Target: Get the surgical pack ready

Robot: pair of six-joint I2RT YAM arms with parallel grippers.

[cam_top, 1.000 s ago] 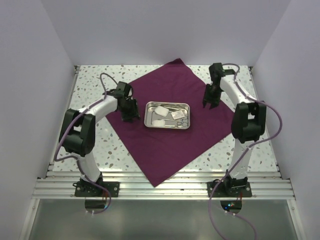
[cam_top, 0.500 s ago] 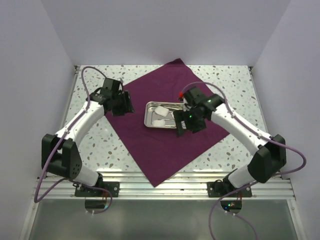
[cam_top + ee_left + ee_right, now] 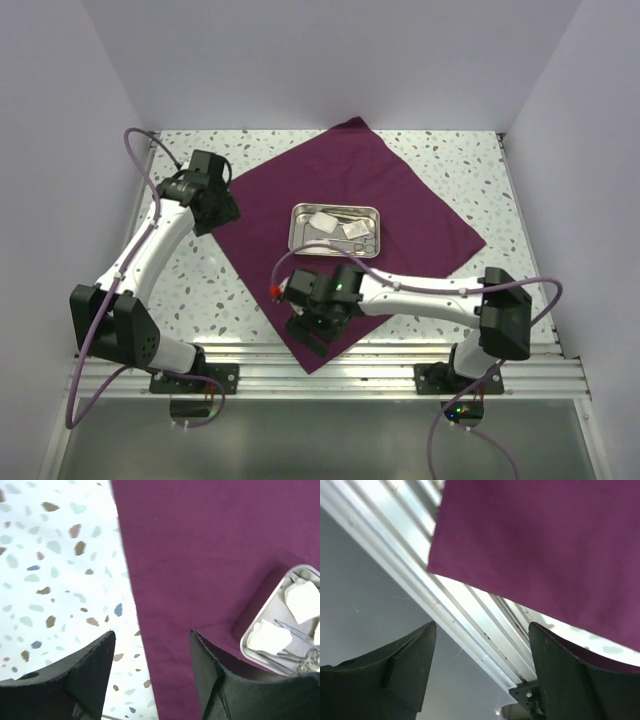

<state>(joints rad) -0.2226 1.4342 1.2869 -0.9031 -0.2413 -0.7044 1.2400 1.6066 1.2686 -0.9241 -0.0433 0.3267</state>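
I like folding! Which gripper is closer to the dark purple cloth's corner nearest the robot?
Right. The right gripper hangs over that corner of the dark purple cloth; the left gripper is far off at its left edge.

My overhead view looks down from the near side over the whole table (image 3: pixel 470 160). The left wrist camera sits close above the cloth (image 3: pixel 200 555) at its left edge, with the tray (image 3: pixel 260 602) at lower right. The right wrist camera is close over the cloth's near corner and the rail (image 3: pixel 465 615).
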